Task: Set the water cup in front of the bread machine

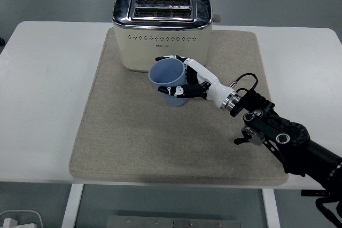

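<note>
step: set down | right hand (188, 82) wrapped around blue water cup (169, 82), held tilted just before bread machine (162, 29) over mat (176, 126) | advice: level cup, lower until base rests flat, then loosen fingers

Only one arm shows, entering from the lower right of the frame. Its hand (184, 81) is slim, with white shells over black jointed fingers and small dark dots on the white segments. The white forearm section ends at a silver ring at the wrist. Behind it the arm is matte black and bulky, built of rounded housings with circular silver-rimmed joint caps and small screws. A thin black cable loops above the wrist, right of centre.
</note>
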